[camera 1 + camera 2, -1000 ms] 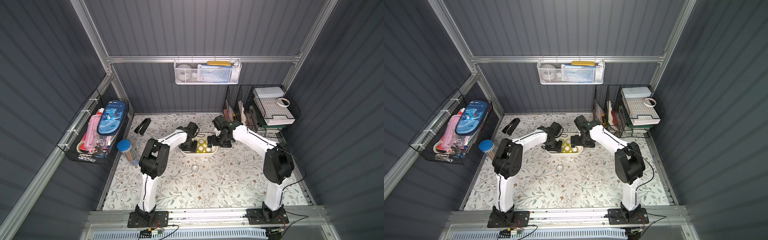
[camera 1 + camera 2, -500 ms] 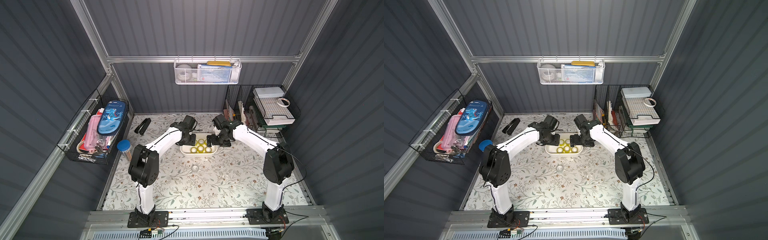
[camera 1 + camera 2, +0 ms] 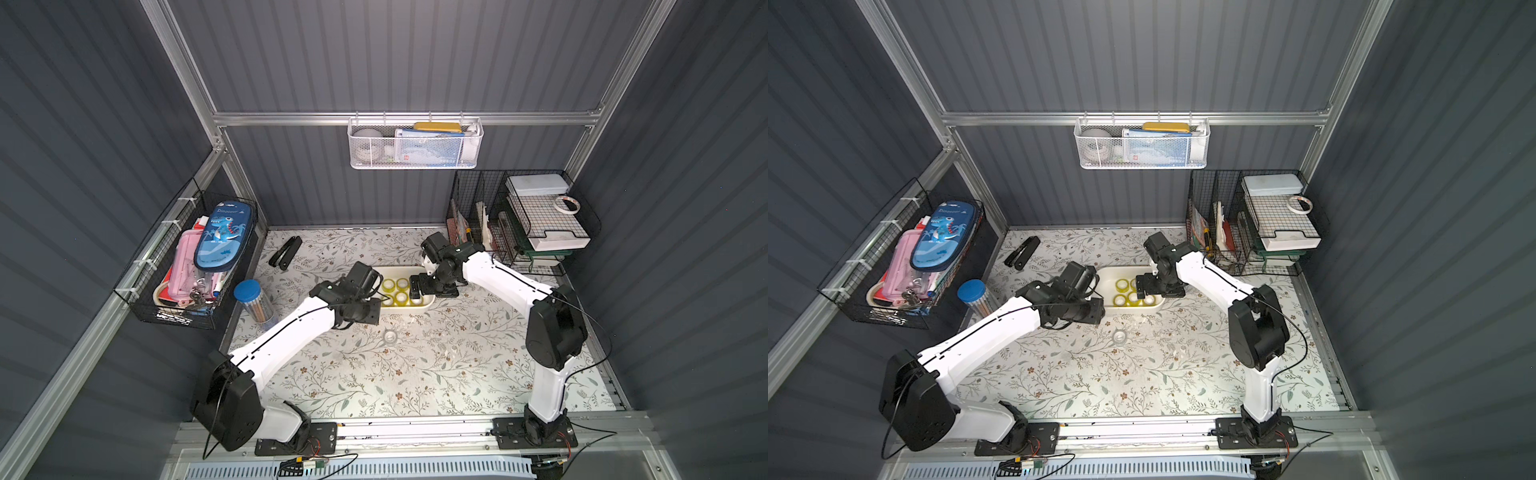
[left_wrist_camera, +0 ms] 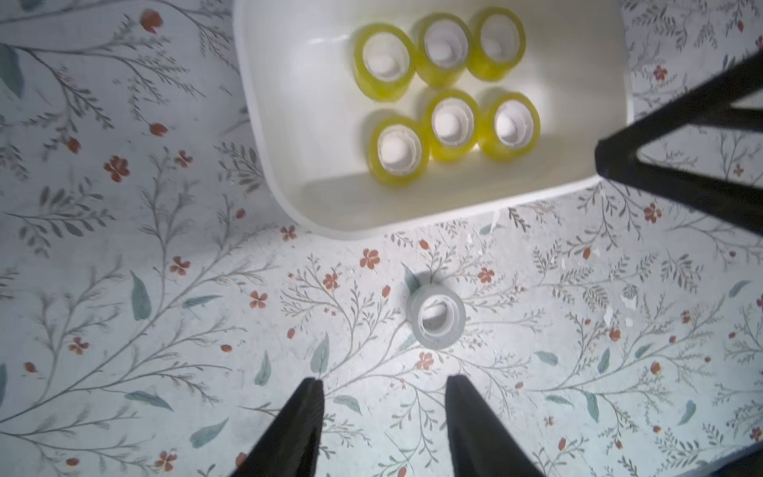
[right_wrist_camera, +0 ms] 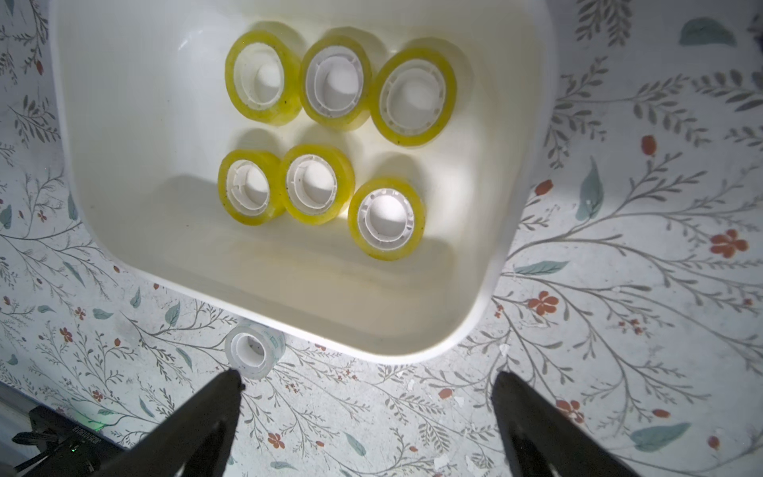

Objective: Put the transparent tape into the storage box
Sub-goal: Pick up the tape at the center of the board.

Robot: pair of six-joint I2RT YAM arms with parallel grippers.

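The storage box (image 3: pixel 428 301), a white shallow tub (image 4: pixel 289 124), sits mid-table and holds several yellow-tinted rolls of transparent tape (image 5: pixel 318 190) lying flat in two rows. One colourless roll (image 3: pixel 390 336) (image 3: pixel 1119 336) lies on the floral mat in front of the box. My left gripper (image 4: pixel 384 380) hovers open over the mat near the box's front left corner, the colourless roll (image 4: pixel 435 316) just beyond its fingertips, nothing between them. My right gripper (image 5: pixel 366 378) stands wide open and empty above the box's right end (image 3: pixel 417 286); the colourless roll (image 5: pixel 254 351) shows near one fingertip.
A black stapler (image 3: pixel 284 252) lies at the back left. A blue-capped jar (image 3: pixel 253 301) stands by the left wall under a black wire basket (image 3: pixel 187 266). A black wire rack (image 3: pixel 519 224) with a white tape ring (image 3: pixel 567 204) fills the back right. A white mesh basket (image 3: pixel 415 145) hangs on the back wall.
My left gripper has pulled back from over the box's left end toward the front, nearer the colourless roll. The right arm has stayed where it was.
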